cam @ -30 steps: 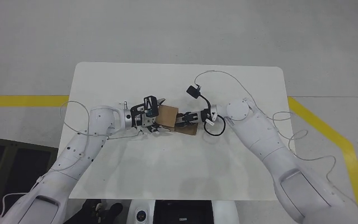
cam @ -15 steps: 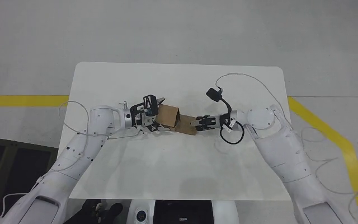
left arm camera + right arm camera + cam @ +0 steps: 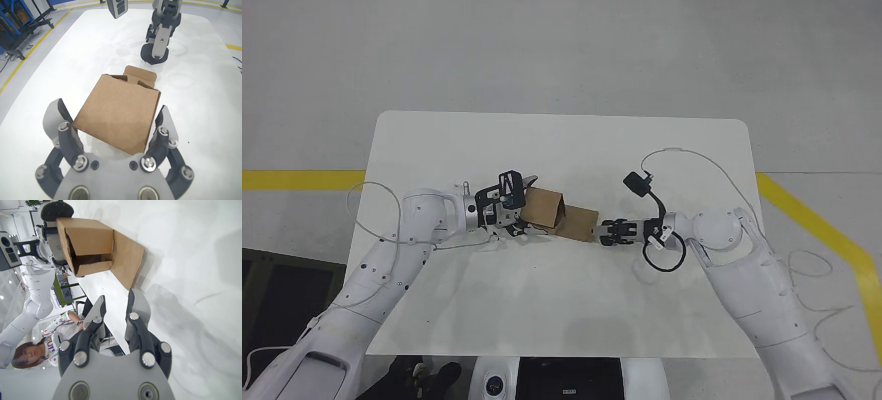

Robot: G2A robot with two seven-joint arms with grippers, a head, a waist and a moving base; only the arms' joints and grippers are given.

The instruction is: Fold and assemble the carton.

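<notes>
The carton (image 3: 557, 217) is held on its side at the centre of the top view, above the white table (image 3: 542, 320). We note its open end faces the right of the frame. One brown flap (image 3: 584, 223) sticks out above the table surface beyond that end.

The left gripper (image 3: 512, 210) clamps the carton's closed end. In the left wrist view the carton (image 3: 117, 113) sits between the two fingers (image 3: 62, 111), and each finger presses a side of the box. We find this grip unchanged against both earlier frames; the left arm holds the same place.

The right gripper (image 3: 606, 233) now sits right of centre in the top view, just beyond the flap's edge and apart from it. Its fingers stand parted, with nothing between them, as the right wrist view confirms (image 3: 117, 297). One second ago it was right up against the carton's open end. Half a second ago it was at the flap's outer edge. Since then it has withdrawn toward the right of the frame. The flap (image 3: 126, 264) now lies extended and free.
</notes>
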